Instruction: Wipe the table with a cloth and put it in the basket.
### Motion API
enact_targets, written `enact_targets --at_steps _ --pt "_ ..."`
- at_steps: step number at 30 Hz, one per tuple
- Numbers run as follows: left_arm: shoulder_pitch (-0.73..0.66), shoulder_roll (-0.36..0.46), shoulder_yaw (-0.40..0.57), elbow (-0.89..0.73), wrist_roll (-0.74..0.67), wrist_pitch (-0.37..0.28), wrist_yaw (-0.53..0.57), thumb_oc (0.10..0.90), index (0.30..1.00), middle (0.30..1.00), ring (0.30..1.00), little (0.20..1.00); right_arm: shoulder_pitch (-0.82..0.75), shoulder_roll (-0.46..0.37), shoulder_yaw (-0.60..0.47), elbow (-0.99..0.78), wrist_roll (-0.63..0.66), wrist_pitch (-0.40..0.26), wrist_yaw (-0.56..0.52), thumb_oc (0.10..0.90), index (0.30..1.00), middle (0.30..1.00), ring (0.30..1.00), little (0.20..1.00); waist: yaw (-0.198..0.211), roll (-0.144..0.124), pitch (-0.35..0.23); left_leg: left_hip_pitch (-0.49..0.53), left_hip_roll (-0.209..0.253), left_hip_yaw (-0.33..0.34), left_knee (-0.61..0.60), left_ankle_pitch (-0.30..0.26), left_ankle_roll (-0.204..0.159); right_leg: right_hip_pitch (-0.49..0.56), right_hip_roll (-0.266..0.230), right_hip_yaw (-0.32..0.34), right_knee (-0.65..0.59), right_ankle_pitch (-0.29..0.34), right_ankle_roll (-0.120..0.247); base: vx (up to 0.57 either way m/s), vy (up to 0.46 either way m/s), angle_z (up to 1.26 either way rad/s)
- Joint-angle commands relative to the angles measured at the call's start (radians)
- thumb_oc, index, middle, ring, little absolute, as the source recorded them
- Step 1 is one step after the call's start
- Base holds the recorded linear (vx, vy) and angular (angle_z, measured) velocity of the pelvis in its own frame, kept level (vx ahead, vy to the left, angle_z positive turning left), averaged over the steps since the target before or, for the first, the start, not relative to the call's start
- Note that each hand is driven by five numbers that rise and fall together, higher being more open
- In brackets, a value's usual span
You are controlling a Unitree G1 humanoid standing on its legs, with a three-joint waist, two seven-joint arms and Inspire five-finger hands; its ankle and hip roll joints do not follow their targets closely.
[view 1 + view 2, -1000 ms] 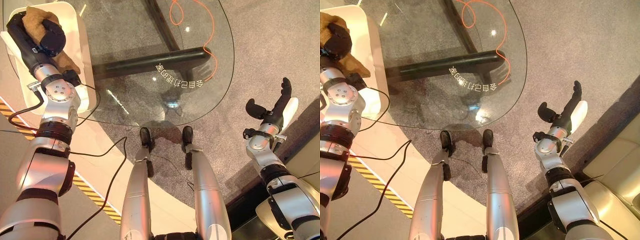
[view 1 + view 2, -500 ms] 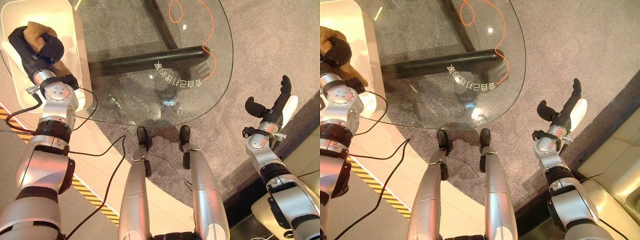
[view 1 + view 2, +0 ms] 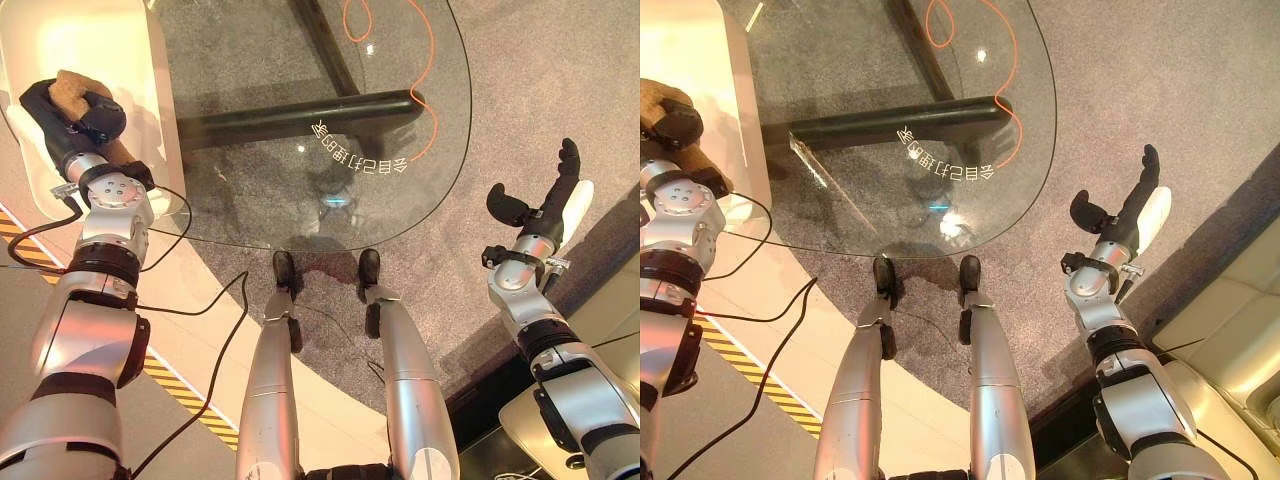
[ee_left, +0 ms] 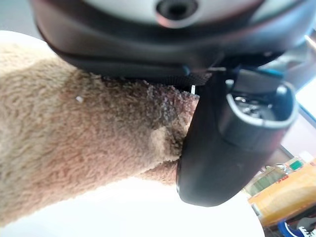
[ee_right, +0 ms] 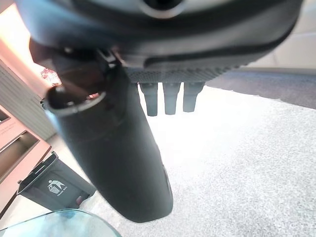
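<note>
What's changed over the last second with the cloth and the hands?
The cloth has come lower and back toward me. The left hand still holds the brown cloth over the white basket; it hasn't let go. The right hand stays open over the carpet. The slight shift of the whole view is the camera moving.
</note>
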Motion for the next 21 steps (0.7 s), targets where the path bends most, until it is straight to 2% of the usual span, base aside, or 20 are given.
enact_targets --at_steps 1,5,6,7,8,9,11,21 --pt "-0.090 0.117 0.044 0.000 0.065 -0.055 0.038 0.100 0.300 0.300 0.300 0.200 -0.008 -0.045 -0.025 -0.024 0.008 -0.047 -0.073 0.800 0.900 0.900 0.900 0.900 0.021 -0.011 -0.028 0.030 -0.032 0.054 0.084 -0.126 0.011 0.045 0.065 -0.010 -0.068 -0.008 0.016 0.00 0.000 0.00" --pt "-0.092 0.116 0.042 0.003 0.058 -0.036 0.026 0.122 0.319 0.319 0.319 0.222 -0.014 -0.044 -0.023 -0.026 0.007 -0.042 -0.072 0.800 0.900 0.900 0.900 0.900 0.022 -0.012 -0.028 0.026 -0.031 0.052 0.084 -0.125 0.010 0.043 0.064 -0.011 -0.070 -0.007 0.017 0.00 0.000 0.00" --pt "-0.092 0.114 0.042 0.004 0.051 -0.031 0.024 0.188 0.375 0.375 0.375 0.288 -0.016 -0.045 -0.022 -0.028 0.007 -0.038 -0.073 0.800 0.900 0.900 0.900 0.900 0.022 -0.014 -0.028 0.024 -0.031 0.051 0.085 -0.125 0.010 0.042 0.064 -0.011 -0.071 -0.006 0.017 0.00 0.000 0.00" --pt "-0.091 0.111 0.043 0.007 0.048 -0.024 0.014 0.292 0.465 0.465 0.465 0.392 -0.019 -0.043 -0.019 -0.027 0.008 -0.036 -0.075 0.800 0.900 0.900 0.900 0.900 0.022 -0.015 -0.028 0.024 -0.030 0.052 0.082 -0.124 0.009 0.043 0.065 -0.011 -0.074 -0.006 0.017 0.00 0.000 0.00" --pt "-0.091 0.111 0.042 0.008 0.046 -0.017 0.011 0.353 0.516 0.516 0.516 0.453 -0.019 -0.043 -0.018 -0.026 0.006 -0.039 -0.075 0.800 0.900 0.900 0.900 0.900 0.022 -0.015 -0.028 0.024 -0.030 0.051 0.082 -0.124 0.009 0.043 0.065 -0.011 -0.075 -0.005 0.017 0.00 0.000 0.00" --pt "-0.091 0.111 0.042 0.009 0.047 -0.016 0.009 0.380 0.540 0.540 0.540 0.480 -0.018 -0.043 -0.018 -0.026 0.006 -0.038 -0.075 0.800 0.900 0.900 0.900 0.900 0.022 -0.015 -0.028 0.024 -0.030 0.051 0.082 -0.124 0.009 0.044 0.065 -0.011 -0.076 -0.005 0.017 0.00 0.000 0.00" --pt "-0.092 0.114 0.040 0.025 0.035 -0.007 -0.007 0.800 0.900 0.900 0.900 0.900 -0.019 -0.046 -0.019 -0.024 0.009 -0.042 -0.071 0.800 0.900 0.900 0.900 0.900 0.021 -0.017 -0.028 0.024 -0.030 0.052 0.081 -0.124 0.009 0.043 0.065 -0.012 -0.077 -0.004 0.018 0.00 0.000 0.00" --pt "-0.097 0.108 0.038 0.031 0.026 0.000 -0.005 0.800 0.900 0.900 0.900 0.900 -0.021 -0.045 -0.020 -0.030 0.008 -0.040 -0.070 0.800 0.900 0.900 0.900 0.900 0.020 -0.021 -0.028 0.016 -0.030 0.049 0.081 -0.123 0.007 0.038 0.064 -0.011 -0.084 0.001 0.020 0.00 0.000 0.00"
